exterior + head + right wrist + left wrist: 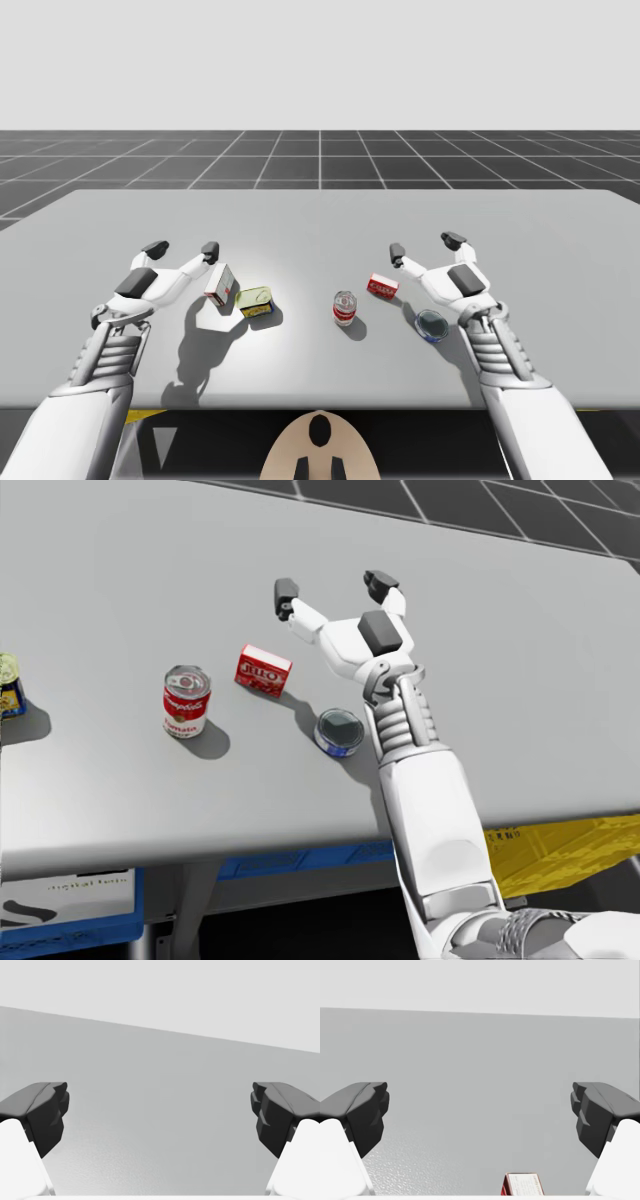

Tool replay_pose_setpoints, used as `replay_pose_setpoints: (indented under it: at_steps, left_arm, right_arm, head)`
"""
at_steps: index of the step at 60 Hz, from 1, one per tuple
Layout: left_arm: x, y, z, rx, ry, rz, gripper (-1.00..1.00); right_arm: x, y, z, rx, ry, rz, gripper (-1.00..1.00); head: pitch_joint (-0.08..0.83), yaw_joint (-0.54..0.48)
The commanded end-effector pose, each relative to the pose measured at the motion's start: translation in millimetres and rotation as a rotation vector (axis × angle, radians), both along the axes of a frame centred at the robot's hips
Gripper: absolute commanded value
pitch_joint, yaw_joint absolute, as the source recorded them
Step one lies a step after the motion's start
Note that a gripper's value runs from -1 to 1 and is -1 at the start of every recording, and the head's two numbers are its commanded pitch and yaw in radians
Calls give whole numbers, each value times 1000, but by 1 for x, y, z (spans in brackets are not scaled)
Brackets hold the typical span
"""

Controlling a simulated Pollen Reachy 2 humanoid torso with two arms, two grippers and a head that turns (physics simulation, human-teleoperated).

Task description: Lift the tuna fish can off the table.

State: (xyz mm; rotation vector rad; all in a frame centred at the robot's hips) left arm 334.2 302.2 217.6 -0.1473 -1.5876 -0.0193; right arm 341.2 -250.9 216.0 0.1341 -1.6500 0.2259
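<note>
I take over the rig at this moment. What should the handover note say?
Left gripper: open, empty, beside the white-and-red box.
Right gripper: open, empty, beyond the tuna fish can.
Can: low, blue, upright on the table, beside my right wrist.
Done: nothing grasped.
Left: probably draw the right gripper back over the can, close, lift.

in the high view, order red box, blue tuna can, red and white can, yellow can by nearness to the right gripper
From my right gripper:
1. red box, just inward of it
2. blue tuna can, back by that arm's wrist
3. red and white can, mid-table
4. yellow can, far over on the left
</note>
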Motion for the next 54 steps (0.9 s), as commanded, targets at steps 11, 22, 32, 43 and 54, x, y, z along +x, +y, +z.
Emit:
replay_pose_setpoints:
  at_steps: [11, 22, 32, 43, 54]
  left_arm:
    - [0, 0, 0, -6, 6, 7, -1000]
    - [1, 0, -1, -7, 7, 8, -1000]
    - [1, 0, -1, -7, 10, 9, -1000]
    - [2, 0, -1, -7, 12, 9, -1000]
    - [2, 0, -2, -7, 15, 12, -1000]
  right_arm:
    - [-29, -7, 20, 38, -16, 73, -1000]
    - [-84, -16, 21, -50, 27, 140, -1000]
    - [-114, -20, 0, -86, 82, 141, -1000]
    - [-135, -32, -33, -93, 148, 127, -1000]
    - [-136, -36, -63, -52, 211, 131, -1000]
  head:
    - [758, -380]
    - [751, -374]
    - [747, -377]
    - [749, -377]
    - [745, -383]
